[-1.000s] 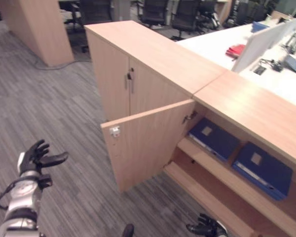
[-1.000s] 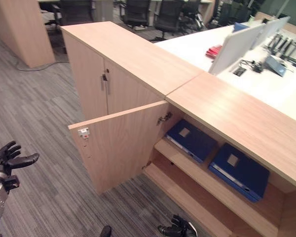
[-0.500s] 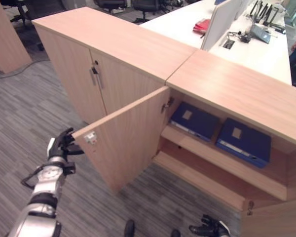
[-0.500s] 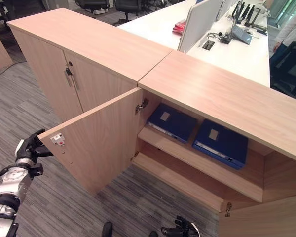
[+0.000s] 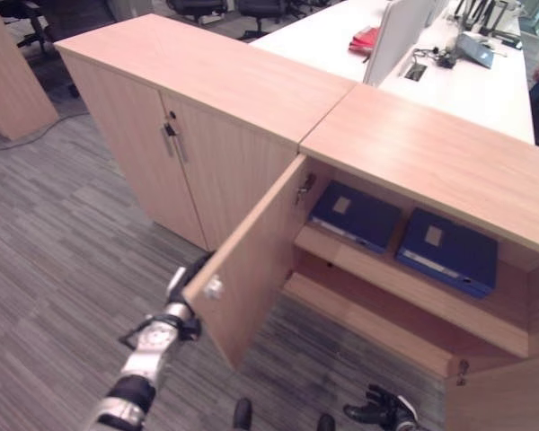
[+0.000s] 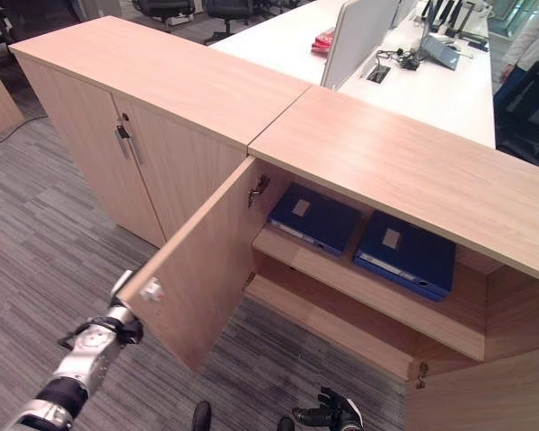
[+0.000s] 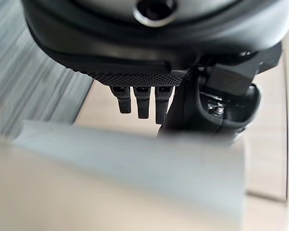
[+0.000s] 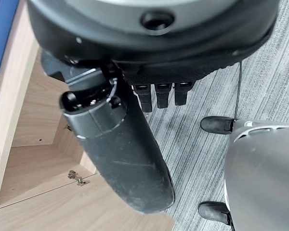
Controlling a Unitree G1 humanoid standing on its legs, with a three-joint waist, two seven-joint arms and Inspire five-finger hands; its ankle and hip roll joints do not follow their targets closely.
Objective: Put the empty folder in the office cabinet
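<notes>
Reaching up from the lower left of the left eye view, the left hand [image 5: 187, 280] sits against the outer face of the open cabinet door [image 5: 256, 260], at the door's free edge; its fingers are tucked behind the panel, so I cannot tell whether they are spread or curled. In the left wrist view, short dark fingertips [image 7: 141, 103] point toward the pale wood of the door. The right hand [image 5: 384, 414] hangs low at the bottom edge of the frame, right of centre, above the grey carpet [image 5: 63, 233]; in the right wrist view its fingers [image 8: 163, 94] are spread open, holding nothing. Past the door, in the centre right of the frame, the office cabinet [image 6: 404, 171] stands open. Two blue folders [image 6: 316, 218] [image 6: 404, 254] lie flat, side by side, on its upper shelf [image 6: 368, 292]. To the upper left, a second cabinet [image 5: 207, 81] has its doors shut. A white desk [image 6: 404, 85] runs along the top right.
</notes>
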